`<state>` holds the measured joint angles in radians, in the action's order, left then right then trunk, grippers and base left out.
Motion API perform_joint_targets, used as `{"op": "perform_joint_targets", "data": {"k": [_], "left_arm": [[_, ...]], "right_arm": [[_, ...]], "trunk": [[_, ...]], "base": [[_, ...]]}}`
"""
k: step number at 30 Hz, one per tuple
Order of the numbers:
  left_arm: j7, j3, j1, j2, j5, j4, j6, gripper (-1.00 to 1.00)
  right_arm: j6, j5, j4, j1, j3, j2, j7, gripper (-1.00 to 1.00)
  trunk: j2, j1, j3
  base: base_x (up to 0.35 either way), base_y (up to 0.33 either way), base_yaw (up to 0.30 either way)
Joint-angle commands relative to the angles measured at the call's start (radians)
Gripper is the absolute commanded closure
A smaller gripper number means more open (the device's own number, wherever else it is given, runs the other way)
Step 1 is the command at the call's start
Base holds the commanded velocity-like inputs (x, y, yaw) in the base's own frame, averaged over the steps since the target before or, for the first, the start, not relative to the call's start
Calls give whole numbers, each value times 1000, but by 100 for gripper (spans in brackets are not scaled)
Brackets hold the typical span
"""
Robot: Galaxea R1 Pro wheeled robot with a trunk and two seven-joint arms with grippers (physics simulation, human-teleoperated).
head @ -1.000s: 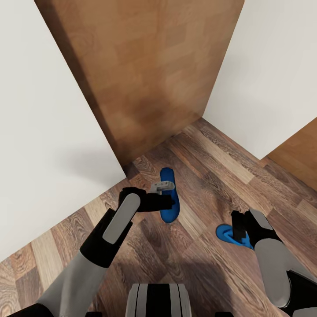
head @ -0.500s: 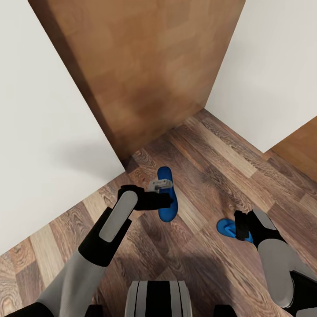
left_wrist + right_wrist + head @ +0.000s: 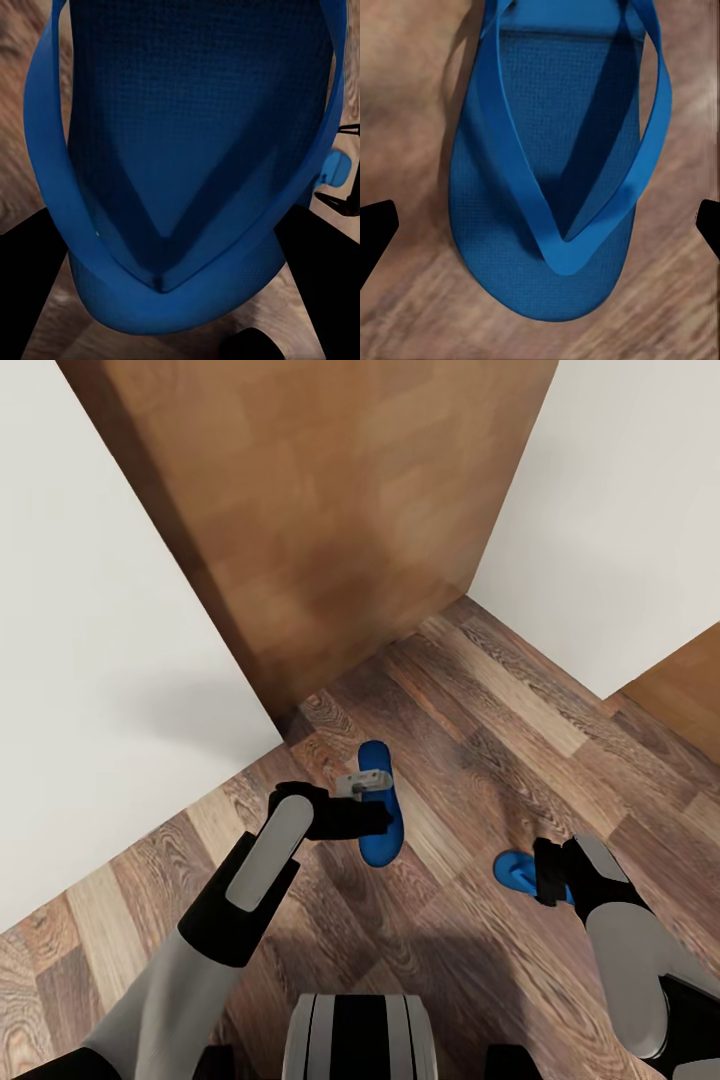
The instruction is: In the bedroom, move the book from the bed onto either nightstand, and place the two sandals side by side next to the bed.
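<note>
The robot is standing at a room corner on the wood-plank floor, with a sandal under each arm. The bed, book and nightstand are out of sight here.

The left end effector is sitting over the left sandal. In the left wrist view that sandal is crowding the lens, with the dark fingers flanking its toe end and the V of the strap running down between them. The sole is overlapping the fingers' inner edges, so the end effector is probably pinching it or just closing on it, though I cannot tell if the pads are truly pressing.

The right end effector is hanging just above the right sandal, which is lying flat on the floor. In the right wrist view the sandal is centred between the two fingertips, which are spread wide and standing well clear of the sole on both sides.

The step in hand looks like securing both sandals before carrying them to the bed. To do it well:

- The right end effector should be descending straight down, keeping the sandal centred between its fingers, and closing across the sole's width, not on the thin strap, which would likely flex and slip.
- The fingertips should be getting low enough to reach under or around the sole edge without jamming into the floor.
- A small test lift on the left side would be confirming that grip before the base moves.
- Both sandals should be carried level, so they can be set down parallel and near each other.
</note>
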<state>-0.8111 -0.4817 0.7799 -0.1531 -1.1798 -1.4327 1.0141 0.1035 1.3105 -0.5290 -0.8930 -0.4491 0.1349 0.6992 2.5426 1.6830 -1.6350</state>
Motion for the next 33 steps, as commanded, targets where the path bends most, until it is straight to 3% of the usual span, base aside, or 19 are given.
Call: {"op": "perform_joint_targets", "data": {"k": [1, 20, 33], "left_arm": [[-10, -1, 0, 0, -10, -1, 1, 100], [-19, -9, -10, 0, 2, 15, 3, 100], [-50, -49, -25, 0, -1, 5, -8, 100]], "right_arm": [[7, 0, -2, -1, -3, 0, 5, -100], [-1, 6, -2, 0, -3, 3, -6, -100], [-7, 10, -2, 1, -4, 2, -10, -100]], "trunk": [[1, 0, -5], [1, 0, -5], [1, 0, -5]], "base": [[0, 0, 0], [0, 0, 0], [0, 0, 0]]}}
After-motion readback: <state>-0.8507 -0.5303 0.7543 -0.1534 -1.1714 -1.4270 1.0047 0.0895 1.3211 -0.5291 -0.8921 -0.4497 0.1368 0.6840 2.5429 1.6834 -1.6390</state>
